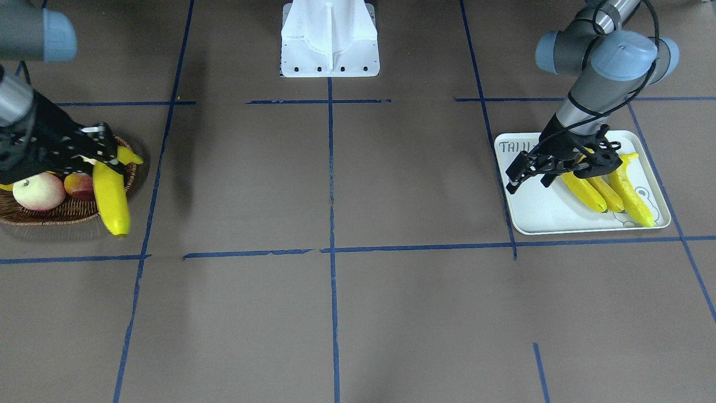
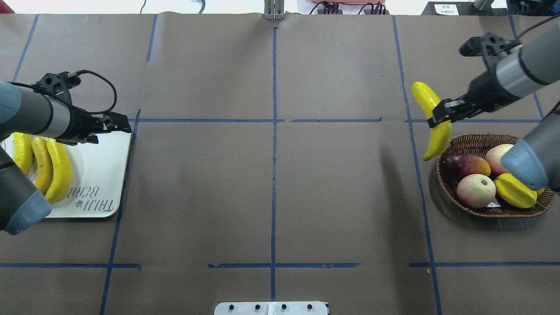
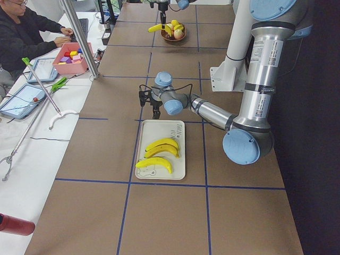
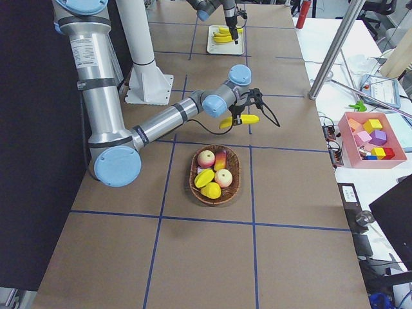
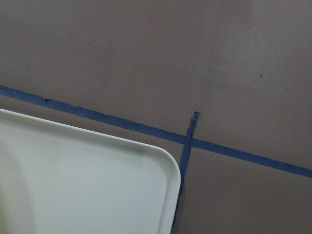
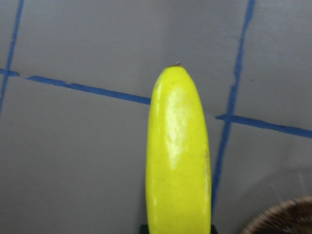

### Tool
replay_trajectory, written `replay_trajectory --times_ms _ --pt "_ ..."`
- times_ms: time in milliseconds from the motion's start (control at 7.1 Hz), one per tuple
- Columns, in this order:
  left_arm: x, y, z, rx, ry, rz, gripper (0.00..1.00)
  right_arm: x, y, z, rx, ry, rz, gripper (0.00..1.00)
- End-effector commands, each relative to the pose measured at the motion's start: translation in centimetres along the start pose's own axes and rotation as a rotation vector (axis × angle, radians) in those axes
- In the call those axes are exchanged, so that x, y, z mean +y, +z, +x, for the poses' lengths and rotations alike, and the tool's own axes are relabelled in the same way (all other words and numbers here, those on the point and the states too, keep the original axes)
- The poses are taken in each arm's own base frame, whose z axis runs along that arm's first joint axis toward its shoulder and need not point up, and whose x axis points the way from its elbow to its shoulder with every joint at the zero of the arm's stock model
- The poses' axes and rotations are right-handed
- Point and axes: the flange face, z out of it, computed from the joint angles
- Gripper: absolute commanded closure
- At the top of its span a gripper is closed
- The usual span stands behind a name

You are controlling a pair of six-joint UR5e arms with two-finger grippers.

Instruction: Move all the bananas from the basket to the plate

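My right gripper (image 2: 439,117) is shut on a long yellow banana (image 2: 431,118) and holds it in the air just past the left rim of the brown wicker basket (image 2: 481,139). The wrist view shows the banana (image 6: 178,161) above bare table, with the basket's edge (image 6: 287,219) at the lower right. Three bananas (image 2: 41,164) lie side by side on the white "TAIJI BEAR" plate (image 2: 100,175). My left gripper (image 2: 124,124) hovers open and empty over the plate's far inner corner (image 5: 73,185). No long banana shows in the basket.
The basket holds two pale peaches (image 2: 476,190), a red-yellow mango (image 2: 466,165) and a ridged yellow starfruit (image 2: 515,190). The white robot base (image 1: 330,39) stands at the middle of the table's robot side. Blue tape lines cross the brown tabletop.
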Motion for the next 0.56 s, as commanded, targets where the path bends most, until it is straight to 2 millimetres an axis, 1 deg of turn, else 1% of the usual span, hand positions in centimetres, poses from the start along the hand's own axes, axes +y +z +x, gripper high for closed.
replay_trajectory --times_ms 0,141,282,422 --pt "0.6 -1.5 6.4 0.11 -0.097 -0.005 0.0 0.3 5.9 -12.8 -0.239 0.121 0.162 0.98" --pt "0.9 -3.0 10.7 0.2 -0.141 -0.011 0.0 2.5 9.6 -17.8 -0.332 0.136 0.259 0.99" --pt "3.6 -3.9 14.1 0.349 -0.18 -0.063 0.0 4.1 12.1 -20.7 -0.401 0.109 0.312 0.99" --pt "5.2 -4.7 16.3 0.488 -0.237 -0.116 0.0 4.9 12.2 -22.1 -0.446 0.131 0.322 0.99"
